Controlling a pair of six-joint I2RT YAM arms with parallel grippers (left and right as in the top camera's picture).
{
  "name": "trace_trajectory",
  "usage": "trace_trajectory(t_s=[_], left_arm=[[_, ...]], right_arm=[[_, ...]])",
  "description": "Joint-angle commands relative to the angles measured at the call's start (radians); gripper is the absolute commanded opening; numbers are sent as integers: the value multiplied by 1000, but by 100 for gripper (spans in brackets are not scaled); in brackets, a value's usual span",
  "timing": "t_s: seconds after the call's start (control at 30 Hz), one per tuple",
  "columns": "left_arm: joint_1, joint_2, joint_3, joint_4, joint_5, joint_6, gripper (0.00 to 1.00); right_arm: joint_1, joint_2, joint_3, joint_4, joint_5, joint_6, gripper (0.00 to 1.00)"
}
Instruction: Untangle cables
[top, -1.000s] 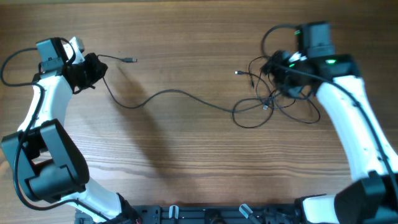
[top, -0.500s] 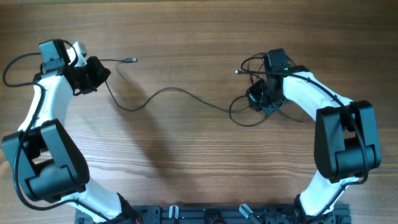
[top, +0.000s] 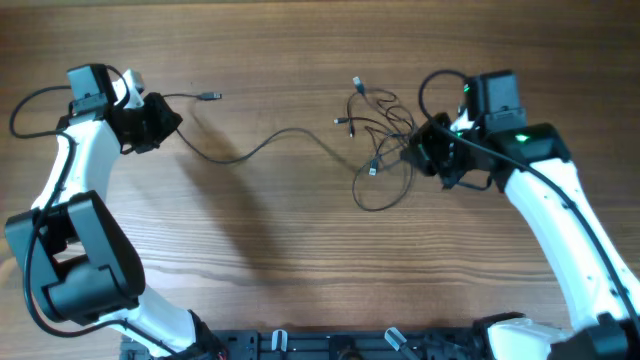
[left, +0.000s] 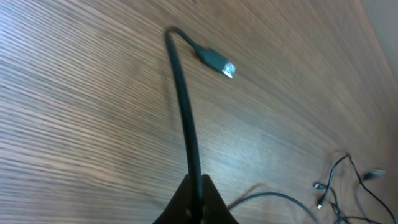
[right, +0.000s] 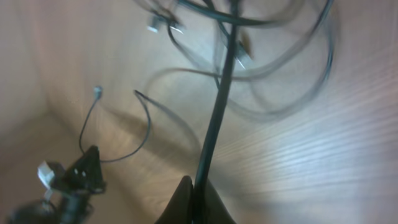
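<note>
On the wooden table, in the overhead view, the cables are gathered as a loose knot of thin black loops right of centre, with small plug ends sticking out at its upper left. One long strand is drawn out of the knot leftward to the left gripper, beyond which a short free end is finished by a metal plug. The right gripper is set against the right edge of the knot. In the left wrist view, the left gripper is pressed together on the strand, which is pinched between the fingertips, rises away from them and bends over to the plug; part of the knot is glimpsed at the lower right. In the right wrist view, the right gripper is closed on a single black cord, which runs straight from the fingertips up into the blurred loops of the knot. The left gripper is seen small and far off at the lower left.
</note>
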Motion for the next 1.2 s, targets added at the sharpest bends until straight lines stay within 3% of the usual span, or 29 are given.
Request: trace_trajectory(t_s=[0.0,0.17,0.23,0.3,0.33,0.4,0.43,0.5,0.57,0.7,0.77,0.87,1.03,1.17], left_arm=[[-44,-6,-5,8,12,-5,4],[-89,-6,-5,19,12,-4,4],[-112,-6,-5,20,12,-4,4],[-134,-6,-5,19,12,-4,4],[-146,-6,-5,19,12,-4,4],[-169,-6,-5,19,34,-1,4],[-186,-6,-5,28,115,53,4],[-211,-6,-5,63,398,104,4],[-228,-6,-5,115,602,7,4],[-264,-6,-5,142,644,-387,4],[-283,-6,-5,142,644,-554,4],[-326,-6,-5,144,639,-807,4],[-416,-6,-5,144,483,-843,4],[-430,-6,-5,144,415,-843,4]], right_arm=[[53,53,-6,152,-241,-69,4],[55,50,-6,552,-477,-485,4],[55,51,-6,589,-394,-446,4],[55,53,-6,291,-71,-56,4],[55,55,-6,259,-22,-163,4],[69,55,-6,290,-34,-511,5],[88,58,-6,288,-33,-669,6],[125,66,-6,295,-34,-789,4],[166,70,-6,337,-34,-865,4],[253,78,-6,527,-20,-959,7],[277,102,-6,610,8,-924,9],[285,158,-6,659,-6,-730,4],[327,246,-6,765,-76,-582,9],[327,251,-6,777,-84,-422,24]])
